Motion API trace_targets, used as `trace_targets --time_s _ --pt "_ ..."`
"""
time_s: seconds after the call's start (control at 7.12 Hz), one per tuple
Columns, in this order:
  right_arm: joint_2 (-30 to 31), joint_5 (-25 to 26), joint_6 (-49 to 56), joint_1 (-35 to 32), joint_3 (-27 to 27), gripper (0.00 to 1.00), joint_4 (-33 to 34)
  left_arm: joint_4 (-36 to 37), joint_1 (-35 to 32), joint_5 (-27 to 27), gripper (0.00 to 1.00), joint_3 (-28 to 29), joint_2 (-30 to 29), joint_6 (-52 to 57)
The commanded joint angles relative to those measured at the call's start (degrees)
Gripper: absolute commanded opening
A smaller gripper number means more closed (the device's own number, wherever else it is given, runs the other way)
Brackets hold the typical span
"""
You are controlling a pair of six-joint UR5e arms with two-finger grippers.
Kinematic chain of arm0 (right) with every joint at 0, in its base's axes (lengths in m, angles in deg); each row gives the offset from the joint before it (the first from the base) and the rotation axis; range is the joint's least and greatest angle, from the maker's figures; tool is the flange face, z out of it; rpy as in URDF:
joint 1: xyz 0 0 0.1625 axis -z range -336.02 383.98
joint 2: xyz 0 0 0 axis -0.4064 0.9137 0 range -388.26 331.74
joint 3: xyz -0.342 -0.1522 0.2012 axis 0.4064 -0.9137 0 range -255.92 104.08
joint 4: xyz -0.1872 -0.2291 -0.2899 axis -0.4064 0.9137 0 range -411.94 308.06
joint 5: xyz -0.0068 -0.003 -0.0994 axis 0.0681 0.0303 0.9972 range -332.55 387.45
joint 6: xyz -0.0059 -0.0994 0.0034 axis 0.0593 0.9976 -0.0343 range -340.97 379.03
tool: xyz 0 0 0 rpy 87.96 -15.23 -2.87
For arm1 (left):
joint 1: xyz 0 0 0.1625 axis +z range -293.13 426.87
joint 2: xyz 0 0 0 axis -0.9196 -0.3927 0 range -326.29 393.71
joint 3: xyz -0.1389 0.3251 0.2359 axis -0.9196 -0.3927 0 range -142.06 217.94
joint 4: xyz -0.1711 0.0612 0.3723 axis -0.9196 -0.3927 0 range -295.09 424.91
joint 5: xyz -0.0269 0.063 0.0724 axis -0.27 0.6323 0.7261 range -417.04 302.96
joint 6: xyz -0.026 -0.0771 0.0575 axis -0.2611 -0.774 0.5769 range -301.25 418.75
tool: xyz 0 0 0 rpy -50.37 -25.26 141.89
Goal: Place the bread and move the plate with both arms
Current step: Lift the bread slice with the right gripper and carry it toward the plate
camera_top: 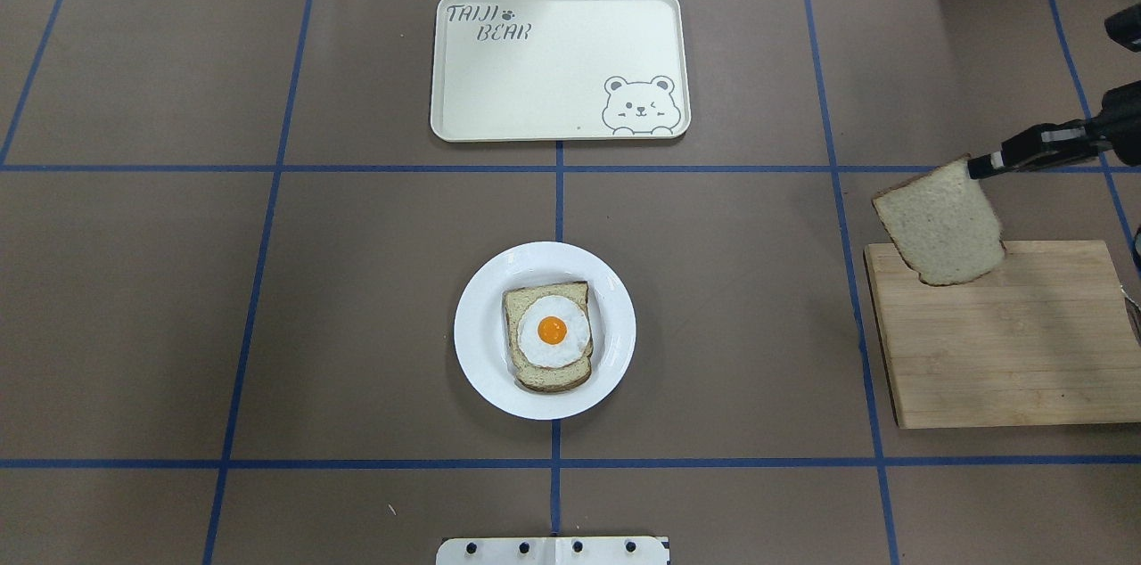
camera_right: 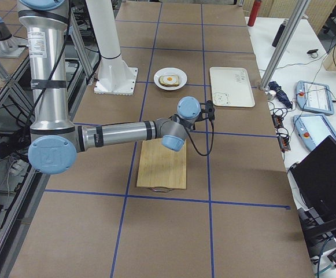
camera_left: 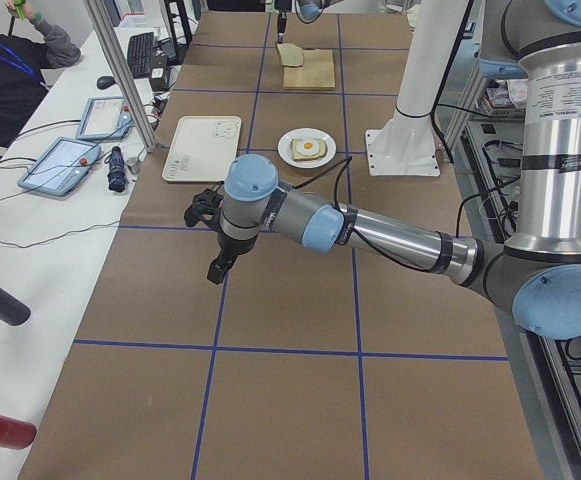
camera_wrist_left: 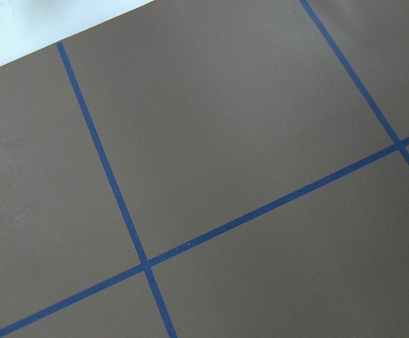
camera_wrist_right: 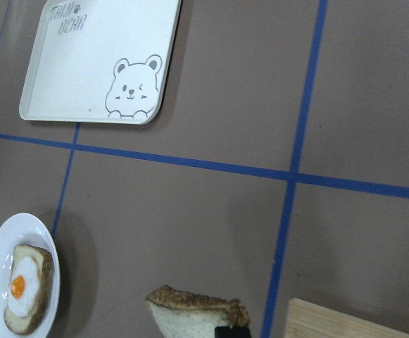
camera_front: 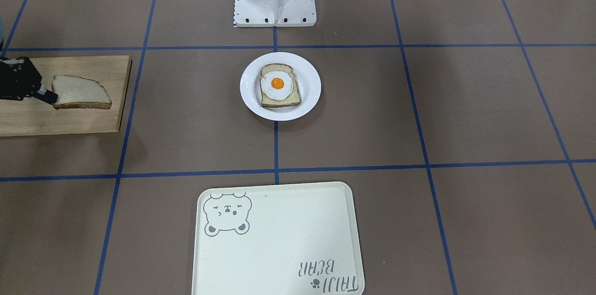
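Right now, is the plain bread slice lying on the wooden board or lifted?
Lifted. The right gripper pinches the bread slice at a corner, and from overhead it hangs past the edge of the board.

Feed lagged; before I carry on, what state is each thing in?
bread: gripped at one edge, lifted above the cutting board.
right gripper: shut on bread.
left gripper: above the table; open or shut, cannot tell.
plate: on the table, holding egg-topped slice.
cutting board: flat on table.
tray: flat on table.
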State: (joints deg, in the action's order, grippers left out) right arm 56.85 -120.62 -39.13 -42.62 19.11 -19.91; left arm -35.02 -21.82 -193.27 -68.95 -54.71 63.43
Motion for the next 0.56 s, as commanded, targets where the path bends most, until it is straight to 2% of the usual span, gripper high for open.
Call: trace_targets --time_s 0.0,0.28,0.42 --pt "-7.5 9.1 -10.7 9.2 2.9 0.0 0.1 0.0 0.0 -0.1 0.98 0.1 1.7 -2.0" --pt "-12.9 20.9 -25.3 19.2 5.9 0.0 0.3 0.0 -0.1 -0.1 0.98 0.3 2.5 -2.7" --pt "-14.3 27.3 -28.1 24.5 6.6 0.0 0.4 0.0 0.0 -0.1 0.98 0.4 3.1 -3.1"
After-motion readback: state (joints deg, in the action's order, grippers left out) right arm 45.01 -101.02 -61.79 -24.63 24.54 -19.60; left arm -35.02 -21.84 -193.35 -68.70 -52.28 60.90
